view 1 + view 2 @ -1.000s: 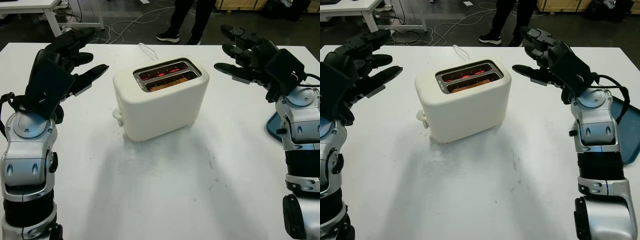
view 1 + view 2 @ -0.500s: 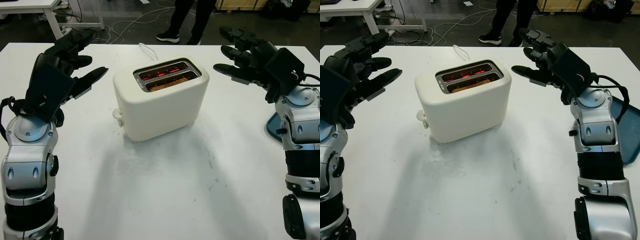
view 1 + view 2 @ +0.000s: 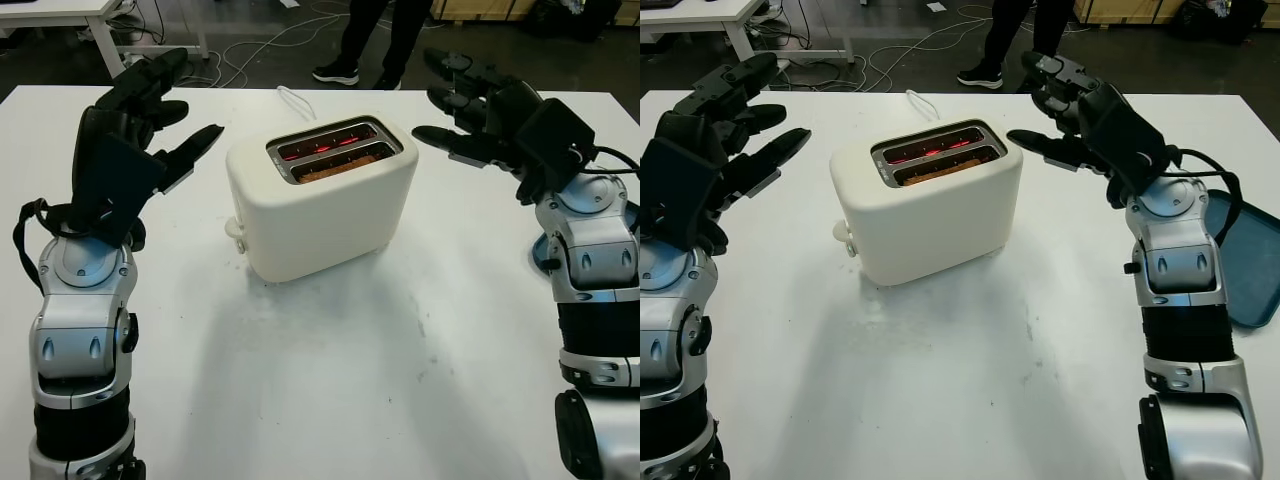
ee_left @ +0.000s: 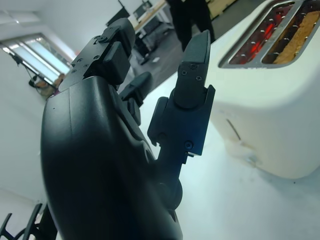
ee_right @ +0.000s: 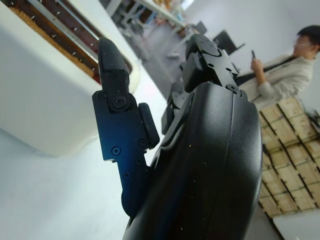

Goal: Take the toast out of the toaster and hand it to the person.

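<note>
Cream 2-slot toaster (image 3: 322,195) upright mid-table, nearer far edge; elements glowing red, brown toast (image 3: 338,165) down in near slot.

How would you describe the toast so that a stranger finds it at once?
Look at the cream toaster in the middle of the white table. Its top has two slots. The toast is the brown slice in the nearer slot, while the farther slot glows red.

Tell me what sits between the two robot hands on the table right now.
The white toaster stands between the left hand and right hand, toast in its near slot. Both hands are open, apart from it, as both eye views show.
</note>
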Action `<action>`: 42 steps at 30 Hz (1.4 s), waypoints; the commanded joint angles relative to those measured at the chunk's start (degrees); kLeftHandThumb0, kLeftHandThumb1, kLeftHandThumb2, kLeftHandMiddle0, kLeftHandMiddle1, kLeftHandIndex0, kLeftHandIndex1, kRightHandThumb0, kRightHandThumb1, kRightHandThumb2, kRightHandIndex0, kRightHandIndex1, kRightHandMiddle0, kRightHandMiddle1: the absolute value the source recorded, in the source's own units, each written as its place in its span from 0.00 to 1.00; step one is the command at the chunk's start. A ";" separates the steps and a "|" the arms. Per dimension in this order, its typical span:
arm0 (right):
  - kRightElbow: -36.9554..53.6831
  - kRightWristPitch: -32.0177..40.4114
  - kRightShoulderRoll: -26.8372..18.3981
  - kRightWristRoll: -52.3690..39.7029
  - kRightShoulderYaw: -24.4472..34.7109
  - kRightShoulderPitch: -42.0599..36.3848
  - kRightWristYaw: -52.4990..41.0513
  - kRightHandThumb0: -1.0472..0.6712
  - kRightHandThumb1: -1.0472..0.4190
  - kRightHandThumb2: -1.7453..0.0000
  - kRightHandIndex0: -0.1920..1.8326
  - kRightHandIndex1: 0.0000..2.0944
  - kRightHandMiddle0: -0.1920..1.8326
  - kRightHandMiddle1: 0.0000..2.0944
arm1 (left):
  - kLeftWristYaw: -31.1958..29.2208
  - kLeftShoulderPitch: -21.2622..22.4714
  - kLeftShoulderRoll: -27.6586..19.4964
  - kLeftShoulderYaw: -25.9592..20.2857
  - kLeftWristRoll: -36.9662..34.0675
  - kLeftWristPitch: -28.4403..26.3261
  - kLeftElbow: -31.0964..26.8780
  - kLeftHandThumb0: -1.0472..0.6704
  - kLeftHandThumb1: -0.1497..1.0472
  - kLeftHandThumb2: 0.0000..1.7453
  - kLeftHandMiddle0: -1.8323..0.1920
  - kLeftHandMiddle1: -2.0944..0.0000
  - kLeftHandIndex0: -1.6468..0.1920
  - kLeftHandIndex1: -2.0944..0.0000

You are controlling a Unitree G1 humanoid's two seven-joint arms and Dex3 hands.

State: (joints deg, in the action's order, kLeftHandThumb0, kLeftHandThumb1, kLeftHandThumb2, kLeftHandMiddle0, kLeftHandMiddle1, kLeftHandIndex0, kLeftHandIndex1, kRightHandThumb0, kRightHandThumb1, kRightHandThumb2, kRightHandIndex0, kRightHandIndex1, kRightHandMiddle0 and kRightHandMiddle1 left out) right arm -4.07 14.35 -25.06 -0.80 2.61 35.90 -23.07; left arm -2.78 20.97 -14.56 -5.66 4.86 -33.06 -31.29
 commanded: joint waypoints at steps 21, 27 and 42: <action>0.20 -0.98 -0.32 0.91 -0.70 0.71 0.63 0.34 0.09 0.94 0.21 0.01 0.22 0.01 | -2.01 2.97 -1.84 0.75 0.00 0.17 1.94 0.30 0.89 0.08 0.90 0.53 0.68 0.97; -0.85 -2.09 -0.57 0.77 -0.89 1.26 0.04 0.34 0.09 0.94 0.21 0.01 0.22 0.00 | -2.08 3.32 -1.78 0.72 -0.18 -0.08 1.88 0.30 0.89 0.08 0.90 0.52 0.68 0.96; -1.47 -2.55 -0.74 0.43 -0.64 1.86 -0.77 0.36 0.09 0.94 0.20 0.01 0.22 0.00 | -1.94 3.34 -2.30 0.97 0.46 0.09 1.96 0.30 0.89 0.08 0.90 0.51 0.68 0.96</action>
State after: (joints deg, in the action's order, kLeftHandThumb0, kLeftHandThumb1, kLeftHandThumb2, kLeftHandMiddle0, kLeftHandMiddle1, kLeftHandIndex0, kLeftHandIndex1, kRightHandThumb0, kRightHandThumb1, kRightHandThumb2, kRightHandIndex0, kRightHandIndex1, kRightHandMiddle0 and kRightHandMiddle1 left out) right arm -6.01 12.43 -25.20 -0.37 1.80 36.97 -23.70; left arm -4.55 23.71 -16.20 -4.88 4.62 -33.08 -29.32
